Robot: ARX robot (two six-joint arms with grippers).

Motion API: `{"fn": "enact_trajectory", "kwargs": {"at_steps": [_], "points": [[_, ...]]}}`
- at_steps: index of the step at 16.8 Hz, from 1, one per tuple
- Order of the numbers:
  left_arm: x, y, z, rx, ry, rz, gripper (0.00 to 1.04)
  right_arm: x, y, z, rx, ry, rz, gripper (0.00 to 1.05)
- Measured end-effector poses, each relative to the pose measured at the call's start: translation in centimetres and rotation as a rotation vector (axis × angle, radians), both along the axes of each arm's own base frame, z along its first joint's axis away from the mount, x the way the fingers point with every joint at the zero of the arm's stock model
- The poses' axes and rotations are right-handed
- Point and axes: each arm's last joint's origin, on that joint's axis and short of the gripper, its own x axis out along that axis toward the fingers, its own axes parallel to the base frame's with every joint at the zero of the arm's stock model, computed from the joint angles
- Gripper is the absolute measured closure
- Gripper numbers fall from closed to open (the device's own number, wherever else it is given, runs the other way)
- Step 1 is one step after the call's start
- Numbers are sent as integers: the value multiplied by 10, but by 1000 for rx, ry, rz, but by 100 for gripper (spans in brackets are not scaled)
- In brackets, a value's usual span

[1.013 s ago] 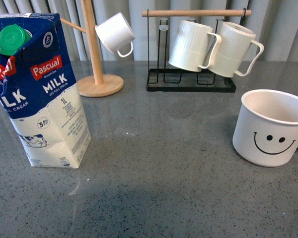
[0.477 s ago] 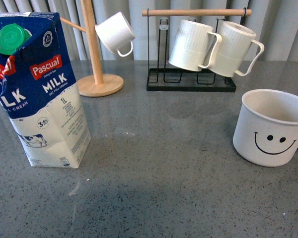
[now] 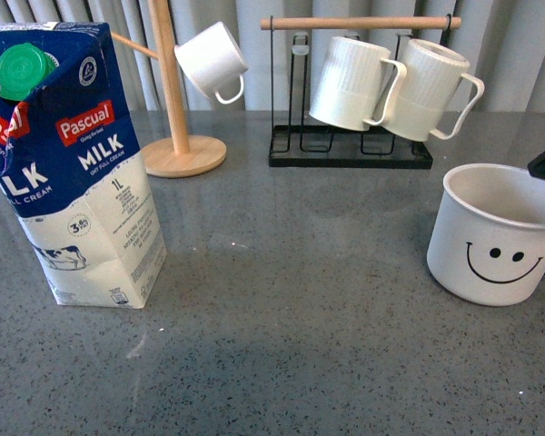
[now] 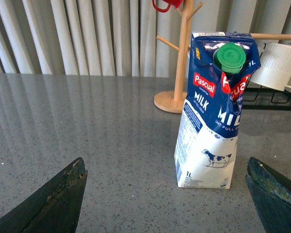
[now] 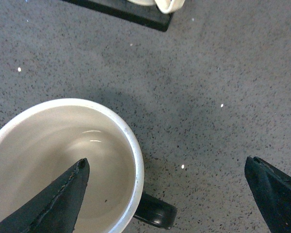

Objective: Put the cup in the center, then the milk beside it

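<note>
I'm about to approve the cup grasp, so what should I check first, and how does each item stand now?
1. The right gripper open: ok.
2. It straddles the rim of the cup: ok.
3. It is low enough to grip the rim: cannot tell.
4. The cup upright and empty: ok.
5. The middle of the table free: ok.
6. The milk carton upright, capped, standing left of centre: ok.
</note>
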Motion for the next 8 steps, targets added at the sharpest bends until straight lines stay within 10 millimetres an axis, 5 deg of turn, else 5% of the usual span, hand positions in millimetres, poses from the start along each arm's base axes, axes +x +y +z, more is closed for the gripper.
{"fn": "enact_trajectory", "kwargs": {"at_steps": [5,8], "points": [[0,0,0,0,0,0,7,11,5,-15,18,86,12,9],[0,0,0,0,0,0,7,14,6,-18,40,106,6,43]]}}
